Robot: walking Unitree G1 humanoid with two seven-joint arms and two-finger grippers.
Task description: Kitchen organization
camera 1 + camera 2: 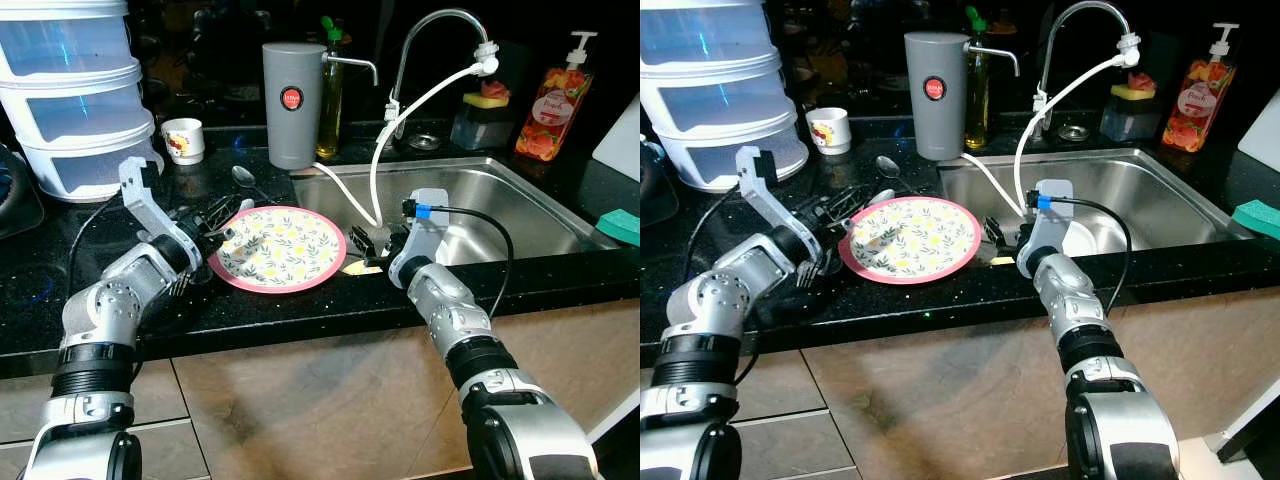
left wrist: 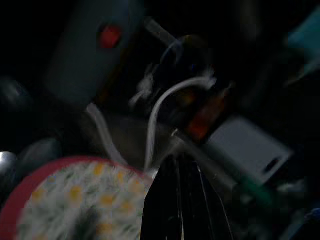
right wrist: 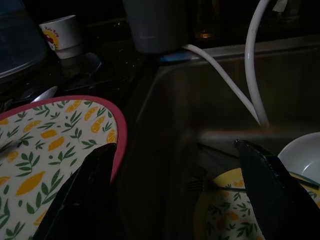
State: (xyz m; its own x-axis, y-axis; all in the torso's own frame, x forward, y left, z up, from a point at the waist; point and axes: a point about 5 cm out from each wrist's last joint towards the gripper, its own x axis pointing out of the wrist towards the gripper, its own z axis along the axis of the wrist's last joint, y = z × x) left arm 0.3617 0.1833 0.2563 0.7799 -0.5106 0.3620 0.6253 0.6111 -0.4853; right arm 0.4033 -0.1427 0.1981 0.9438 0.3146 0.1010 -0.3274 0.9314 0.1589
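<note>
Left eye view takes in a black speckled surface with a steel sink set into it. A pink-rimmed plate printed with lemons lies flat just left of the basin. The left hand moves in the air well above the plate's left rim and some dark cutlery; its fingers look pressed together in the dim, blurred left wrist view, though whether they pinch anything I cannot tell. The right hand hangs over the sink's near left corner, just beside the plate's right edge, fingers spread wide with nothing between them.

Behind the plate stand a grey canister with a red button, a spoon and a small printed cup. A stacked clear container fills the back left, cut off at the top. The curved tap trails a white hose down into the basin, running right past the right hand. A soap bottle and a sponge holder line the back ledge.

Down in the basin the right wrist view picks out a second lemon plate, a fork on it and a white bowl, all partly hidden by the fingers.
</note>
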